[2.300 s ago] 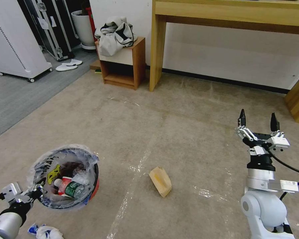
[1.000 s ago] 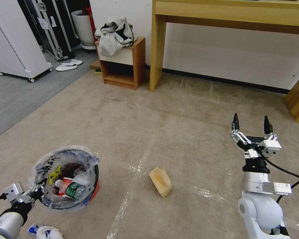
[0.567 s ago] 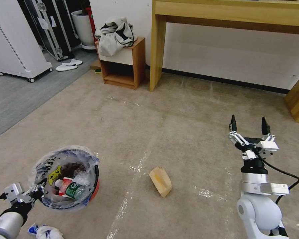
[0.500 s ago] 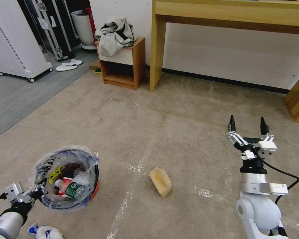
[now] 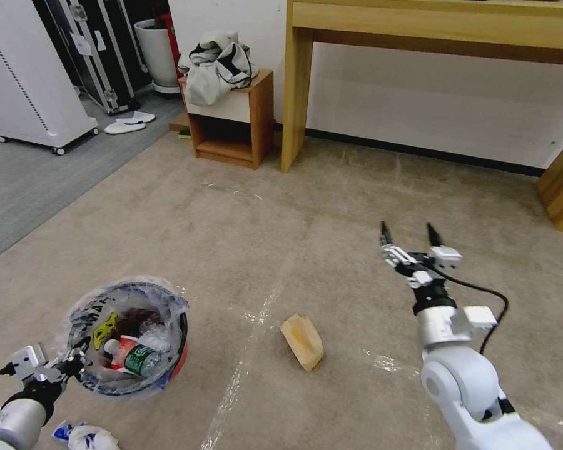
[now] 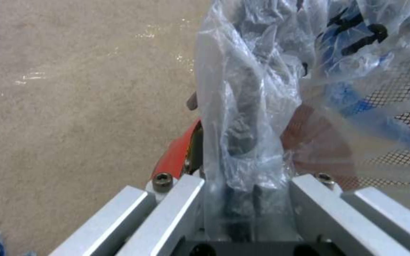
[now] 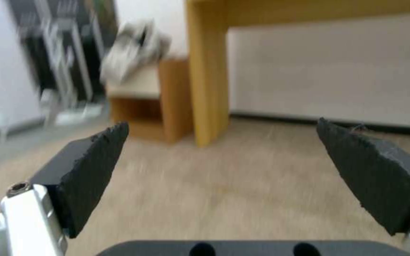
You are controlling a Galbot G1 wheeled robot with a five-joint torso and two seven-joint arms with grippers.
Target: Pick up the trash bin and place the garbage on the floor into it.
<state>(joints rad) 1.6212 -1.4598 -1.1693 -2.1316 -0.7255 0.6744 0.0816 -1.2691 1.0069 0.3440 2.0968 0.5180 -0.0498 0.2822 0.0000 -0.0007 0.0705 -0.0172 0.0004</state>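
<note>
Round red plastic trash bin (image 5: 180,350), crinkly clear liner, left claw (image 5: 69,364) clamped

The trash bin (image 5: 180,356) is red, lined with a clear bag printed blue and black. Inside it lie a green-labelled bottle (image 5: 141,361) and something red and white, perhaps a cup. Beside the bin, a tan paper bag (image 5: 303,341) lies on the beige-grey floor (image 5: 331,206), crossed by shiny tape lines.
</note>
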